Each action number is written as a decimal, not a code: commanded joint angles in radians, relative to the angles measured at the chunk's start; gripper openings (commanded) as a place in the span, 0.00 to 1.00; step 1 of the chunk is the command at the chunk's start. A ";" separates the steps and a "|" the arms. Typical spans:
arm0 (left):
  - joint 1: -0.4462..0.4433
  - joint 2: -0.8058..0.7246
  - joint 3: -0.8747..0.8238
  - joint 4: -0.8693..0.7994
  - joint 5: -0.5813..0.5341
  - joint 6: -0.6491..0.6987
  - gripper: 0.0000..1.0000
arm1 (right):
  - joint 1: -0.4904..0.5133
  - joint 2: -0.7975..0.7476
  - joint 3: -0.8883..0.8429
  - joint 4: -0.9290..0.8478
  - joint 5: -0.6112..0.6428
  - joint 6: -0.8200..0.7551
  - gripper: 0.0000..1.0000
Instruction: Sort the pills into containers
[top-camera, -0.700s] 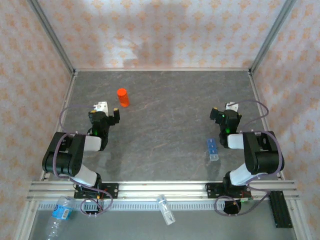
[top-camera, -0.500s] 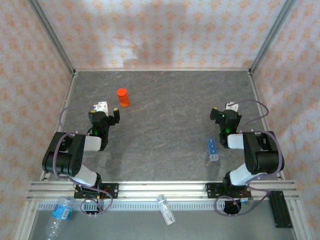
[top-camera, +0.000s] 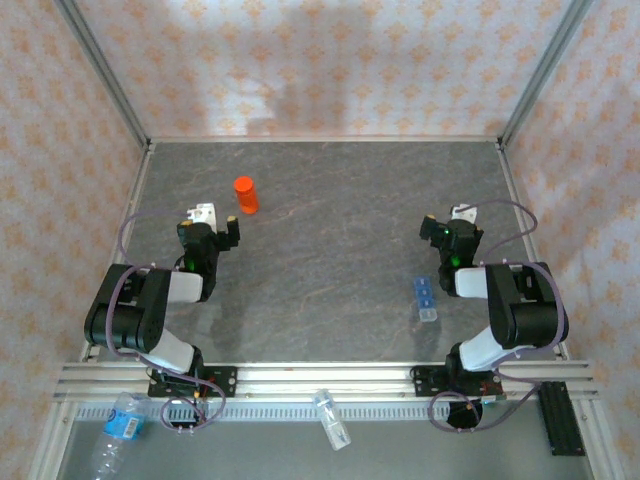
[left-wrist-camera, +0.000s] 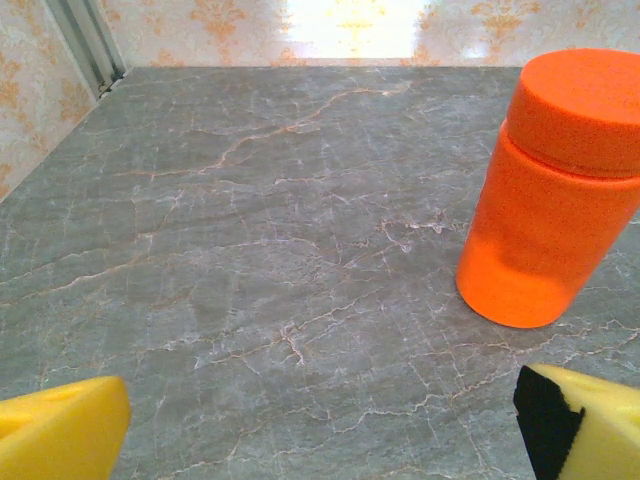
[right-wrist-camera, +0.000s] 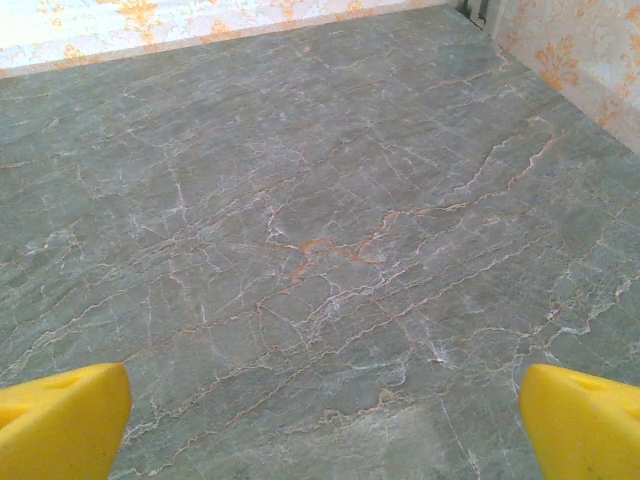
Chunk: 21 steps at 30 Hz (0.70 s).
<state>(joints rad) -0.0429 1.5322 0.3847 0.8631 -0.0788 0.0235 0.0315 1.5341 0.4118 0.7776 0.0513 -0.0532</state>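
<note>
Left gripper (top-camera: 218, 223) and right gripper (top-camera: 445, 218) both stand wide open over the table (top-camera: 330, 270), holding nothing.
Compared with the frames 0.7 s and 0.5 s back, nothing has shifted: both arms keep the same folded pose. The left gripper (left-wrist-camera: 320, 425) faces the upright orange vial (left-wrist-camera: 548, 190), which stands just ahead and to its right, untouched. The blue pill organizer (top-camera: 425, 299) lies flat beside the right arm, nearer the base than the right gripper (right-wrist-camera: 320, 420), apart from its yellow fingertips (right-wrist-camera: 60, 420).
</note>
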 joint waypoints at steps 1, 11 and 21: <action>0.006 -0.003 0.013 -0.005 -0.015 -0.007 1.00 | -0.007 -0.011 0.011 -0.003 -0.004 0.010 0.99; -0.003 -0.071 -0.026 0.015 -0.036 -0.004 1.00 | -0.006 -0.172 0.120 -0.303 0.023 0.023 0.99; -0.012 -0.273 -0.006 -0.168 -0.106 -0.024 1.00 | -0.008 -0.279 0.247 -0.646 0.258 0.308 0.99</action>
<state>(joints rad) -0.0460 1.3190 0.3603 0.7689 -0.1242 0.0223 0.0315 1.3052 0.6025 0.3054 0.1848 0.1101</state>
